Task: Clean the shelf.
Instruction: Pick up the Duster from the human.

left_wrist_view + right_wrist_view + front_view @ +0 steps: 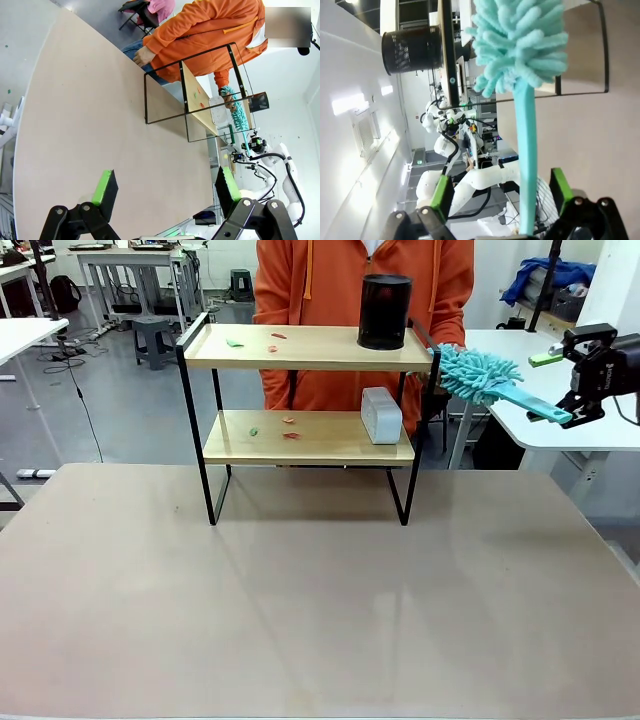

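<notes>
The shelf (320,348) stands at the far middle of the table, a person in an orange hoodie (320,280) behind it. Small red and green scraps (278,336) lie on both boards. A black mesh cup (385,310) sits on the top board and a white box (381,415) on the lower one. The person holds a teal fluffy duster (480,378) out at the shelf's right end. Its handle (526,165) runs between the wide open fingers of my right gripper (550,388), untouched by the pads. My left gripper (165,187) hangs open over bare table.
The wide tan table (320,590) stretches in front of the shelf. White tables stand off to the right (570,435) and left (25,332). The person's other hand (143,55) rests at the far table edge.
</notes>
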